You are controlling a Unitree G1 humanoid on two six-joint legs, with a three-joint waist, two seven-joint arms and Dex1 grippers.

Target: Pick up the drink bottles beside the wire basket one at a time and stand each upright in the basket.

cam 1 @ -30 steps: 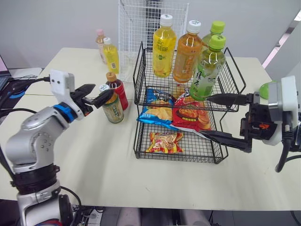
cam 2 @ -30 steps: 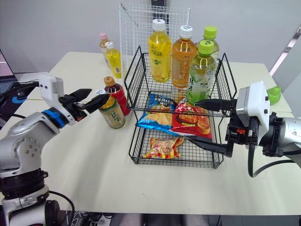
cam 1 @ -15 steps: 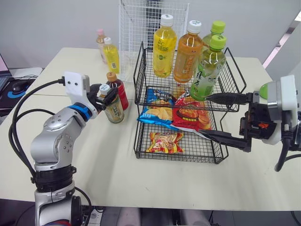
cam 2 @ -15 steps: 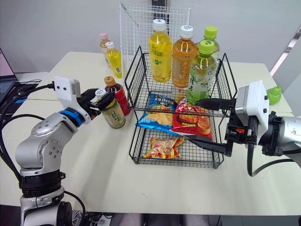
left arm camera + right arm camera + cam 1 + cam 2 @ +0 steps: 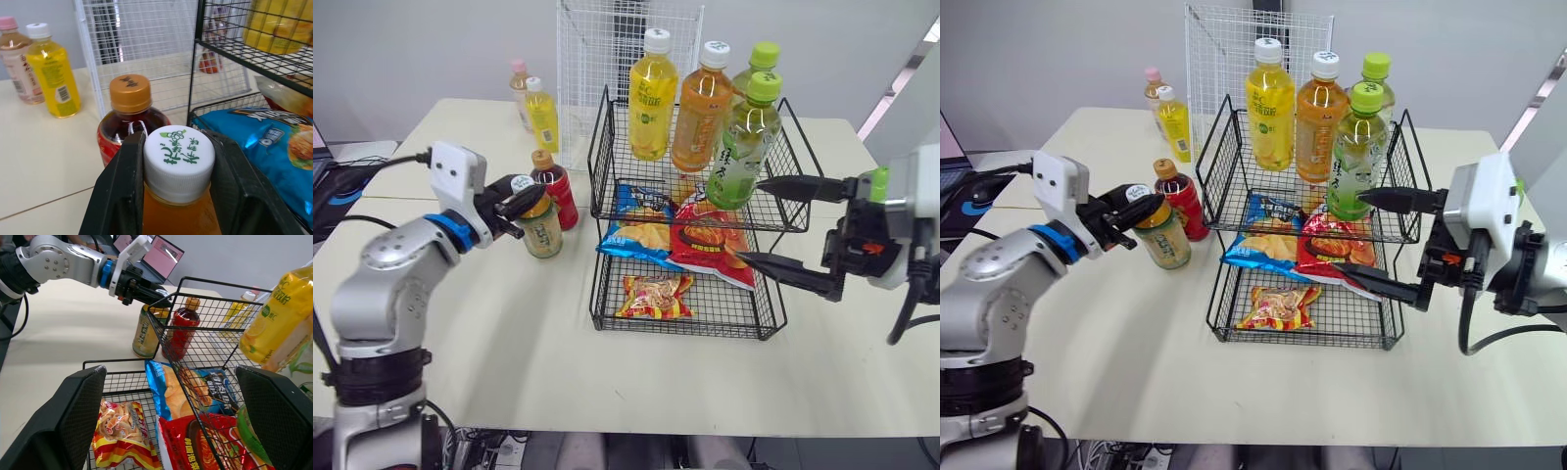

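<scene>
Because the left pincer (image 5: 516, 199) is clamped only on the white cap (image 5: 179, 159) of the tea bottle (image 5: 541, 230), the bottle could swing or slip out when it goes up. It could also bump the red bottle (image 5: 555, 186), which stands very close at its 1 o'clock, and knock it over. The top shelf of the wire basket (image 5: 685, 333) already has 4 bottles (image 5: 652, 98), so a clumsy set-down could tip one. The tea bottle stands upright on the desk (image 5: 509, 333), at 9 o'clock from the basket. It is short and round, with brown drink and a green label. The right pincer (image 5: 749, 221) has its fingers wide apart at the basket's 3 o'clock, holding nothing.
</scene>
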